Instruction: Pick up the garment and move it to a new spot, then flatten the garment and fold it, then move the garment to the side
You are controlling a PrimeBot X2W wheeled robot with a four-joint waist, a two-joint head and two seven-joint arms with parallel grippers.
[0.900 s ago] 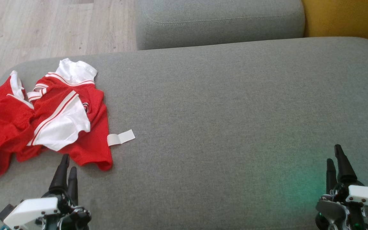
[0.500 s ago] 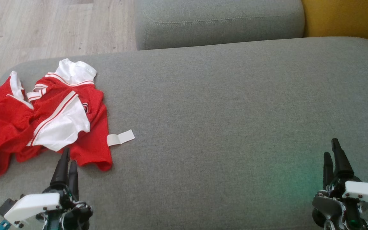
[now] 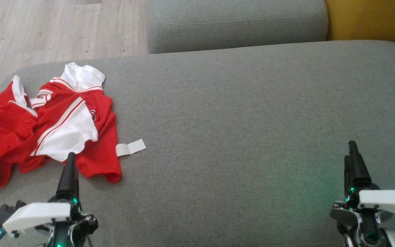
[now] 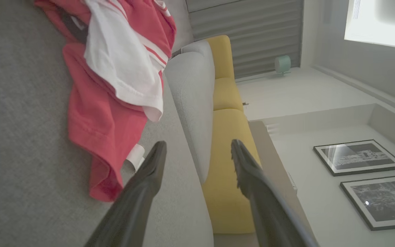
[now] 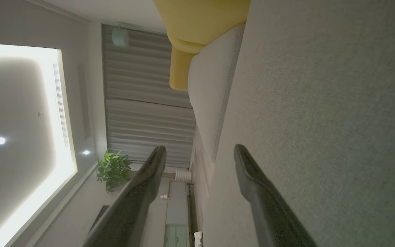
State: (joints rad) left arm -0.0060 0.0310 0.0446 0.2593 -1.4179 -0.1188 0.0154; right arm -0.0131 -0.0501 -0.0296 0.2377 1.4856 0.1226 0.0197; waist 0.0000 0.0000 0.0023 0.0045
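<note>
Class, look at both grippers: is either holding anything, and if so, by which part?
Nothing is held. The left gripper is open beside the garment, with no cloth in it; the right gripper is open over the sofa.

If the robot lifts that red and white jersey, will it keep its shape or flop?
Probably flop: the jersey lies crumpled in soft folds on the grey sofa seat, so it should dangle. Its fabric looks thin, so likely light. Pushed, it would probably bunch up rather than slide.
</note>
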